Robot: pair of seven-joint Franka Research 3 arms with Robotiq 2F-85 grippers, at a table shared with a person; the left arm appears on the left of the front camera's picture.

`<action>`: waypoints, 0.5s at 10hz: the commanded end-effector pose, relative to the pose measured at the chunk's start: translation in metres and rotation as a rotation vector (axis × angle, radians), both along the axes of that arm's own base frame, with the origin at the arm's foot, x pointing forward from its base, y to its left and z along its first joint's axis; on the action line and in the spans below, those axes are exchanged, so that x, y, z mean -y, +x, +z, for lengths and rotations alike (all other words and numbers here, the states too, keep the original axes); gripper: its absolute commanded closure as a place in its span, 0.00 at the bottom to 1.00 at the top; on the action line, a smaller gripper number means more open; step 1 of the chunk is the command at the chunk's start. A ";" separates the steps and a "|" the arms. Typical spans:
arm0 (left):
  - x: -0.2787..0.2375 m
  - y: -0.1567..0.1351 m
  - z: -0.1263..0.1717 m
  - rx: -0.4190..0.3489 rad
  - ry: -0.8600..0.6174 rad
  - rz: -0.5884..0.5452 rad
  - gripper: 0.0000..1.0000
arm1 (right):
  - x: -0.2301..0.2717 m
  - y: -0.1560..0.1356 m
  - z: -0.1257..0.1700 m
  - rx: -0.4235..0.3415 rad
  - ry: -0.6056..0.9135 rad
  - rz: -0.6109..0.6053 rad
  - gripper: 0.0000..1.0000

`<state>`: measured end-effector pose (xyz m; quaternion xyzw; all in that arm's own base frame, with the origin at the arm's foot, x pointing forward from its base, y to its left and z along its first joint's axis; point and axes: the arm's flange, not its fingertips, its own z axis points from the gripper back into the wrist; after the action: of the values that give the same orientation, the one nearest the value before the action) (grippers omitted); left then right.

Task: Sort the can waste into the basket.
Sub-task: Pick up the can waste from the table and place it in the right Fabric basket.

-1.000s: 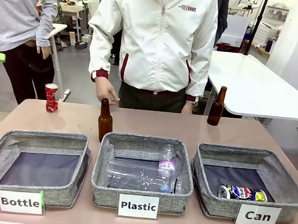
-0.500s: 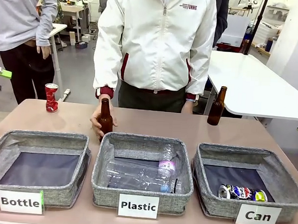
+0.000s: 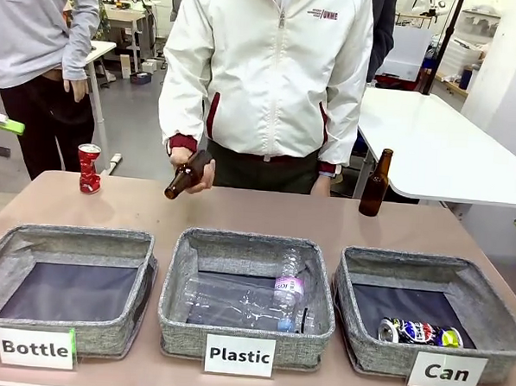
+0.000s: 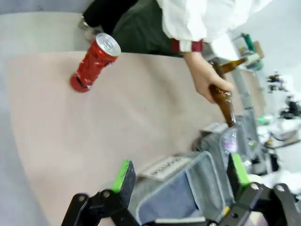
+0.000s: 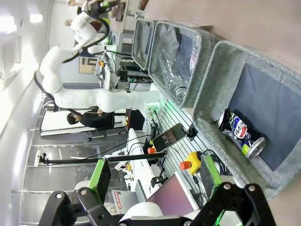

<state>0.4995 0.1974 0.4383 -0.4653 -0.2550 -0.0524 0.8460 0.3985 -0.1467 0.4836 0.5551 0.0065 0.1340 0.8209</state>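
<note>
Cans sit well apart in the front view. The blue-silver can (image 3: 419,332) lies on its side inside the "Can" basket (image 3: 427,261), on the dark lining near the labelled wall. The red can (image 3: 89,169) stands upright on the table (image 3: 265,215), far from the "Can" basket, past the two other baskets and toward the person's edge. This view also shows the person's hand (image 3: 193,168) holding a brown bottle (image 3: 186,177) tilted above the table, well away from the "Can" basket. A second brown bottle (image 3: 375,184) stands near that basket's far rim.

The left wrist view adds the left gripper (image 4: 181,170). Its green-padded fingers are spread wide with nothing between them, and it hangs over a grey basket (image 4: 207,181). The red can (image 4: 94,62) is ahead of it across bare table, well apart from the pads.

The right wrist view adds the right gripper (image 5: 155,174), also spread wide and empty. Ahead of it is the "Can" basket (image 5: 263,55) with the blue-silver can (image 5: 241,133) inside. The can is clear of the fingers, off to the side of one pad and not in the gap between them.
</note>
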 end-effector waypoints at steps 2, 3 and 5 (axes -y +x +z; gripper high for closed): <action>-0.115 -0.093 0.041 0.015 -0.119 -0.108 0.00 | 0.002 -0.001 0.001 0.020 -0.012 0.009 0.00; -0.126 -0.109 0.033 0.024 -0.142 -0.122 0.00 | 0.002 -0.001 0.001 0.020 -0.012 0.009 0.00; -0.110 -0.094 0.023 0.027 -0.125 -0.106 0.00 | 0.002 -0.001 0.001 0.020 -0.012 0.009 0.00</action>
<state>0.3712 0.3307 0.4714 -0.5383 -0.2449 -0.0718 0.8032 0.3983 -0.1471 0.4837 0.5550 0.0060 0.1338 0.8210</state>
